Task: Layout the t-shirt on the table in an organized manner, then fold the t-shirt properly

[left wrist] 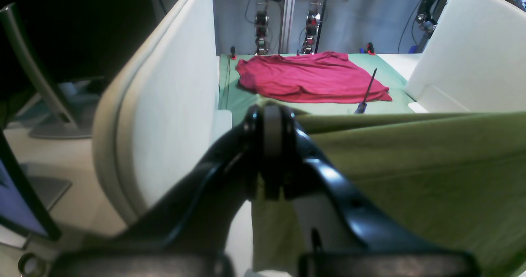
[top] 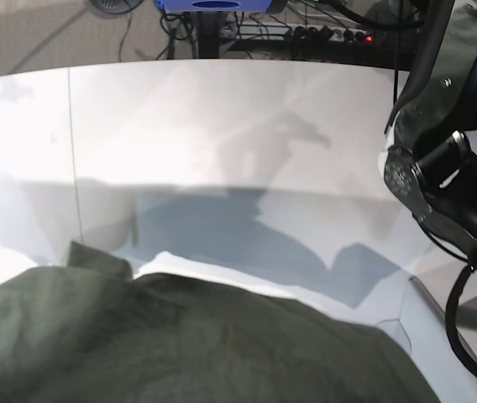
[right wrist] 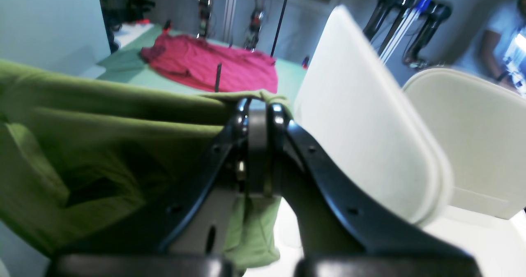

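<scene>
The olive-green t-shirt (top: 180, 344) hangs lifted, filling the bottom of the base view in front of the white table (top: 222, 126). My left gripper (left wrist: 269, 118) is shut on the shirt's upper edge, and the cloth (left wrist: 411, 166) stretches away to the right of it. My right gripper (right wrist: 258, 110) is shut on another part of the top edge, with the shirt (right wrist: 82, 145) sagging in folds to its left. A short flap of cloth hangs below each pair of fingers. Neither gripper shows in the base view; only the dark arm (top: 448, 168) on its right does.
Tall white curved panels (left wrist: 164, 104) (right wrist: 361, 125) stand close beside each gripper. Beyond them a red cloth (left wrist: 312, 77) lies on a green surface (left wrist: 230, 84) with a thin black rod. A monitor (left wrist: 16, 195) is at left, a person (right wrist: 499, 38) at far right.
</scene>
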Action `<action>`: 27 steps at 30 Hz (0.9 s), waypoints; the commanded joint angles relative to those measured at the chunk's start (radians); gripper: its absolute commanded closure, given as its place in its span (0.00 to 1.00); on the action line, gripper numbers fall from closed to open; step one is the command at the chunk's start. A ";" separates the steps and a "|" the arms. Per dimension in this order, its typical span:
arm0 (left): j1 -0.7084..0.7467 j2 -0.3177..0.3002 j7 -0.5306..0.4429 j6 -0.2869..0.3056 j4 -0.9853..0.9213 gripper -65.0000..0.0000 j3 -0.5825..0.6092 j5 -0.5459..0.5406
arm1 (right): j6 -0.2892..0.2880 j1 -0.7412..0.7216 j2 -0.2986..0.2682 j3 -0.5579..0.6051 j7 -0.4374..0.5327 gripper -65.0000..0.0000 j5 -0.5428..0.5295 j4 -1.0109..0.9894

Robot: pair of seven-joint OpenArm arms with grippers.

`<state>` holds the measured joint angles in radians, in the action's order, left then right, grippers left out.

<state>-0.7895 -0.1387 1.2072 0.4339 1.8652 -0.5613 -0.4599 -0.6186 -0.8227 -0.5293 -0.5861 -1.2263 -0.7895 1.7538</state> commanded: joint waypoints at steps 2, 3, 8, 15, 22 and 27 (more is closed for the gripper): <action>-0.032 -0.012 -0.034 -0.007 0.014 1.00 0.001 0.003 | 0.004 -0.028 -0.024 -0.002 0.033 1.00 0.003 0.010; -0.025 -0.012 -0.034 -0.007 0.014 1.00 0.002 0.002 | 0.004 -0.020 -0.024 -0.002 0.032 1.00 0.003 0.011; -0.014 -0.011 -0.036 -0.007 0.012 1.00 0.004 0.002 | 0.004 0.030 -0.024 -0.002 0.041 1.00 0.003 0.013; -0.009 -0.014 -0.031 -0.007 0.020 1.00 0.002 0.002 | 0.004 0.007 -0.051 -0.004 0.033 1.00 0.002 0.019; 0.064 -0.014 -0.036 -0.005 0.017 1.00 0.002 0.000 | 0.004 0.095 -0.050 -0.004 0.032 0.99 0.002 0.015; 0.060 -0.014 -0.036 -0.005 0.000 1.00 0.002 0.006 | 0.006 0.115 -0.044 -0.002 0.041 0.99 0.003 -0.004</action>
<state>-0.6968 -0.1390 1.2060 0.4343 1.8587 -0.5594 -0.4572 -0.6186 -0.6815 -0.5510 -0.5842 -1.2137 -0.7948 1.7458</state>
